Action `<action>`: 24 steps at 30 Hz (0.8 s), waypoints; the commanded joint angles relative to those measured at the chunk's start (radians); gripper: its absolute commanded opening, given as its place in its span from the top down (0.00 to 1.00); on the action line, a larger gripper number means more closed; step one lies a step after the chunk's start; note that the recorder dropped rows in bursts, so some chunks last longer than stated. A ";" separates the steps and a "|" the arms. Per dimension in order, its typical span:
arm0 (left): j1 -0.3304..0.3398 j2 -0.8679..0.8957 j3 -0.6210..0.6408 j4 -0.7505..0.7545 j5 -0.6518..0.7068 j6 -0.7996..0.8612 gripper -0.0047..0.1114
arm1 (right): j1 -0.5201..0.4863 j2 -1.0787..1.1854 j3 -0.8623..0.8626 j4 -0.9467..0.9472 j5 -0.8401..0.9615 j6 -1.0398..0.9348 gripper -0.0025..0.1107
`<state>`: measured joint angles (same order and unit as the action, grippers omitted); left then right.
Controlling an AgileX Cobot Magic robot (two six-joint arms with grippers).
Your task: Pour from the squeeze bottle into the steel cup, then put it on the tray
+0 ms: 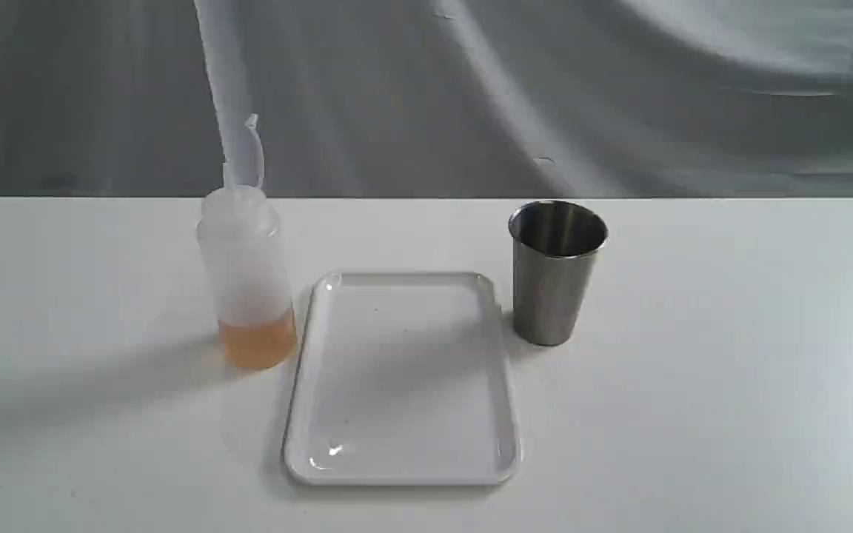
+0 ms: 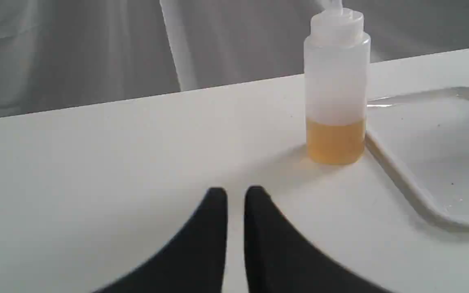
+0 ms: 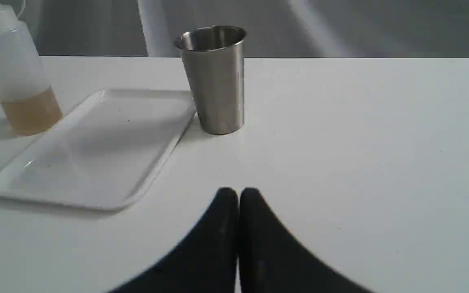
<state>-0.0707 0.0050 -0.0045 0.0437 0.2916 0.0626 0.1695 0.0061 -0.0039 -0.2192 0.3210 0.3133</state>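
Observation:
The squeeze bottle (image 1: 247,277) stands upright on the white table, left of the tray, with amber liquid in its lower part; it also shows in the left wrist view (image 2: 336,85) and the right wrist view (image 3: 16,77). The steel cup (image 1: 554,270) (image 3: 214,79) stands upright just right of the tray's far corner. The white tray (image 1: 403,379) (image 2: 434,154) (image 3: 92,146) lies bare between them. My left gripper (image 2: 236,193) is open by a narrow gap, with nothing in it, short of the bottle. My right gripper (image 3: 238,193) is shut and holds nothing, short of the cup. Neither gripper shows in the exterior view.
The white table (image 1: 730,370) ends at a far edge behind the bottle and cup. A grey draped cloth (image 1: 619,96) hangs as a backdrop beyond it.

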 commanded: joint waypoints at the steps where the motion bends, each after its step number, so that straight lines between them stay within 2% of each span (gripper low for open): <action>1: -0.003 -0.005 0.004 0.001 -0.007 -0.002 0.89 | -0.005 -0.006 0.004 0.002 -0.002 -0.002 0.98; 19: -0.003 -0.005 0.004 0.001 -0.007 -0.002 0.89 | -0.005 -0.006 0.004 0.002 -0.002 -0.002 0.98; 24: -0.003 -0.005 0.004 0.001 -0.007 -0.002 0.89 | -0.005 -0.006 -0.002 0.108 0.025 -0.002 0.98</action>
<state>-0.0707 0.0050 -0.0045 0.0437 0.2916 0.0626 0.1695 0.0061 -0.0039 -0.1514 0.3293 0.3133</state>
